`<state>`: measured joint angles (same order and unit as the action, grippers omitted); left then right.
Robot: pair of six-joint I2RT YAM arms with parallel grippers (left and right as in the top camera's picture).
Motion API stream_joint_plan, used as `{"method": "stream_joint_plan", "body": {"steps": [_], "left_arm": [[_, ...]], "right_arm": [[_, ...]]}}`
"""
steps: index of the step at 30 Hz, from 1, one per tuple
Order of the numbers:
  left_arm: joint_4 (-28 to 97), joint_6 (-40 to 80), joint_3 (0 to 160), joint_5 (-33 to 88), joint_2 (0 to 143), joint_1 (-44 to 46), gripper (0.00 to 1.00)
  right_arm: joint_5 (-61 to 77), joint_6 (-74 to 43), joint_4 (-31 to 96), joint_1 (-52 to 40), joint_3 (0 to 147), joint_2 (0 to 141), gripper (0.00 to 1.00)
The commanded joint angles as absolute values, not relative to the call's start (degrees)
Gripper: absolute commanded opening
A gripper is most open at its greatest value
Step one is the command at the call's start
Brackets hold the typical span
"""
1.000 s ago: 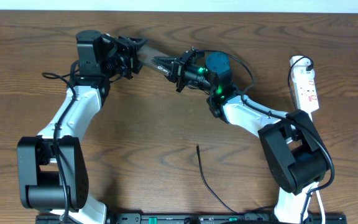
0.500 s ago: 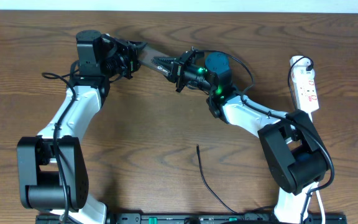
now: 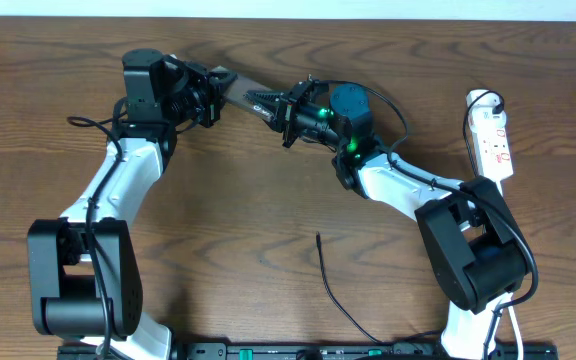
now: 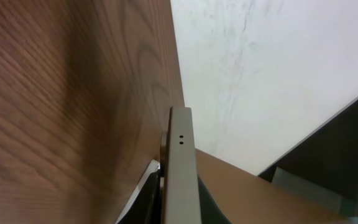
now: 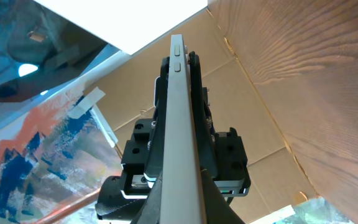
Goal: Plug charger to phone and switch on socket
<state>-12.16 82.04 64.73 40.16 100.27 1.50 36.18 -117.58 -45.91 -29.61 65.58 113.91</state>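
The phone [image 3: 240,92] sits at the far side of the table [image 3: 268,200], gripped at opposite ends by the left end effector [image 3: 211,92] and the right end effector [image 3: 271,106]; the charger [image 3: 330,280] lies well apart near the front; the socket [image 3: 494,140] lies at the far right.

Left arm [image 3: 118,185] and right arm [image 3: 403,188] both reach to far centre of worktop, elbows bent. My left end effector [image 3: 211,92] and right end effector [image 3: 271,106] face each other, each clamped on one end of the phone [image 3: 240,93].
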Motion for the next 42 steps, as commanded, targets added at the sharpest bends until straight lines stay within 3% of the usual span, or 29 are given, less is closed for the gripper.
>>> {"method": "stream_joint_plan", "body": {"steps": [1,9,11,14,15,18,21,35,42], "left_arm": [[-12.53,82.17,64.34,40.53,99.02,1.19,0.08],[-12.51,82.15,64.34,40.53,99.02,1.19,0.07],[-12.53,82.15,64.34,40.53,99.02,1.19,0.07],[-12.53,82.13,64.34,40.53,99.02,1.19,0.07],[-12.53,82.08,64.34,40.53,99.02,1.19,0.08],[-12.53,81.93,64.34,40.53,99.02,1.19,0.07],[-12.53,81.93,64.34,40.53,99.02,1.13,0.07],[-10.24,77.56,64.34,41.93,99.02,-4.69,0.08],[-10.94,66.54,64.34,53.87,99.02,-12.86,0.07]], "right_arm": [[37.89,-117.4,-46.48,-30.96,66.41,113.25,0.01],[37.91,-117.4,-46.46,-30.96,66.41,113.25,0.01],[38.06,-117.4,-46.46,-30.96,66.41,113.25,0.06],[38.04,-117.4,-46.48,-30.96,66.41,113.25,0.21],[38.04,-117.4,-46.48,-30.96,66.41,113.25,0.31],[38.06,-117.38,-46.46,-30.96,66.41,113.25,0.73],[38.06,-117.34,-46.48,-30.94,66.41,113.25,0.97],[42.11,-116.49,-46.48,-29.78,66.41,113.25,0.99],[45.65,-110.34,-46.46,-27.42,66.41,113.25,0.99]]}}
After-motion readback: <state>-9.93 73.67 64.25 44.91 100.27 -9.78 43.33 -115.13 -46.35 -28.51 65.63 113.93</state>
